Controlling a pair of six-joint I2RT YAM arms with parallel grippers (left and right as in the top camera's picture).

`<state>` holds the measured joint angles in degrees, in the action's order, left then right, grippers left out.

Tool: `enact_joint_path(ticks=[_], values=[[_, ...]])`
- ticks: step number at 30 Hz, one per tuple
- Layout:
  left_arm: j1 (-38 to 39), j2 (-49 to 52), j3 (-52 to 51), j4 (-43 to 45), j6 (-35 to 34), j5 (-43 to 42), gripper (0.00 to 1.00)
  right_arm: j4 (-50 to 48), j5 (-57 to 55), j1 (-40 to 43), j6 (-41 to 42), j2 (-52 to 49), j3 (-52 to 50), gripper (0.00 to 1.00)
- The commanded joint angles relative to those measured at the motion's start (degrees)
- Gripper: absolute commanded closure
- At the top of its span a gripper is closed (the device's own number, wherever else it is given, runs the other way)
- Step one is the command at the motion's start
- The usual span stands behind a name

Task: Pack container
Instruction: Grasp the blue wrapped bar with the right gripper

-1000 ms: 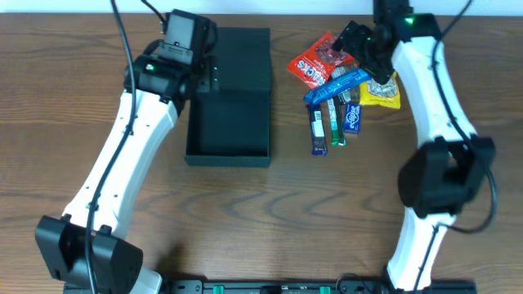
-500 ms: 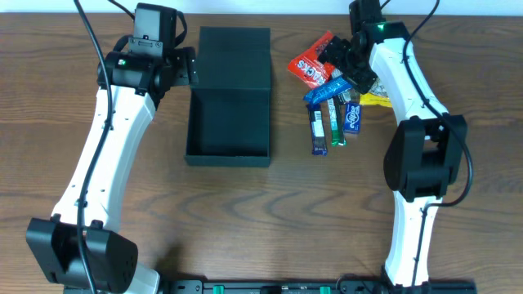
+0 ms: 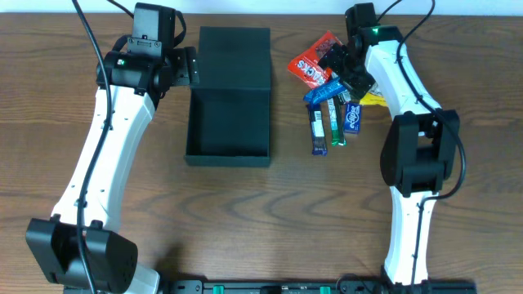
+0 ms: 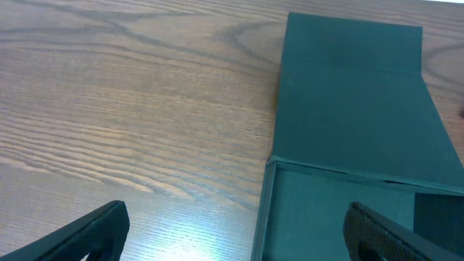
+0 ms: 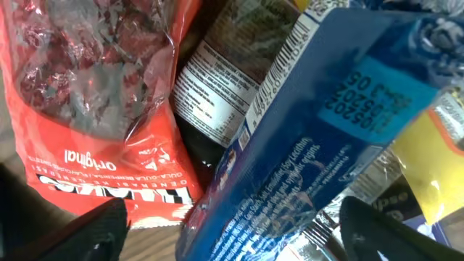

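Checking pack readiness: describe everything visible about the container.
The container is a dark teal-black matte box, cardboard by look. Its hinged flap lid is open, lying flat on the wooden table beyond the tray. The tray is empty, upright, low-walled. It sits left of the snack packets, apart from them; only the table visibly touches it.

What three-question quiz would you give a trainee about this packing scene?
1. True or false: the container already holds a snack.
2. The right gripper hovers over: A) the snack pile, B) the container, C) bare table.
3. What colour is the packet marked "original"?
Key: 1 false; 2 A; 3 red.
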<state>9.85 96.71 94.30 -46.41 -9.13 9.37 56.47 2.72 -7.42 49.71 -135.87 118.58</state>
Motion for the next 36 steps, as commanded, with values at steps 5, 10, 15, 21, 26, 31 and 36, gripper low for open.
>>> enact_joint_path(ticks=[5,10,15,21,26,31,36], values=[[-0.24,0.04,-0.07,-0.04,0.63,-0.24,0.04,0.13,-1.09,-0.15,0.79,-2.62,0.87,0.15],[-0.24,0.04,-0.07,-0.04,1.38,-0.26,0.05,0.04,-1.44,-0.15,-0.07,-2.84,0.87,0.22],[-0.24,0.04,-0.07,-0.04,1.44,-0.26,0.05,0.24,-2.27,-0.07,-0.09,-2.93,0.87,0.36],[-0.24,0.04,-0.07,-0.02,1.46,-0.24,0.05,0.28,-2.32,-0.07,-0.68,-2.93,0.87,0.49],[-0.24,0.04,-0.07,-0.02,1.46,-0.24,0.05,0.52,-2.27,-0.07,-0.68,-2.91,0.87,0.55],[-0.24,0.04,-0.07,-0.02,1.46,-0.24,0.05,1.57,-2.25,-0.04,-0.74,-2.89,1.22,0.63],[-0.24,0.04,-0.07,-0.02,1.46,-0.24,0.05,3.96,-1.99,-0.07,-3.3,-2.21,3.61,0.68]])
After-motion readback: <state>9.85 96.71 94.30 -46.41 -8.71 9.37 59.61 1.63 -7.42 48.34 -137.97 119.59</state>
